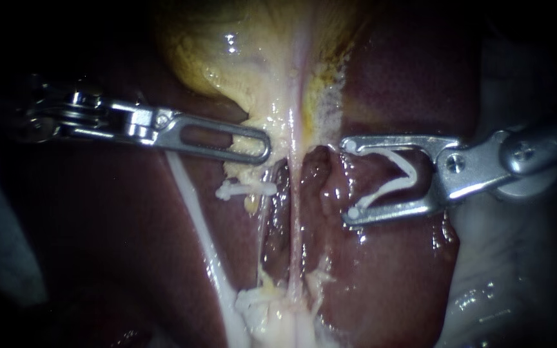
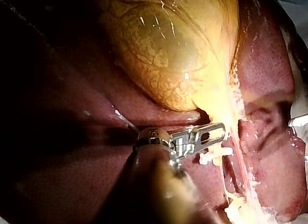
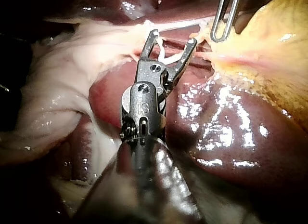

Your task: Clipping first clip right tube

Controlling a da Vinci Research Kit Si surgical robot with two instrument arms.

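beside the right tube [image 1: 296, 212], right instrument [image 1: 351, 179], clip [image 1: 410, 174] between its jaws

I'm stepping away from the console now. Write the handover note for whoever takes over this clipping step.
Left instrument: end effector rests on the yellow tissue at the gallbladder's neck; grip unclear.
Right instrument: jaws spread, holding an open clip, beside the right tube, not around it.
Done: one closed clip sits left of that tube.
Left: bring the open clip around the right tube and close it.
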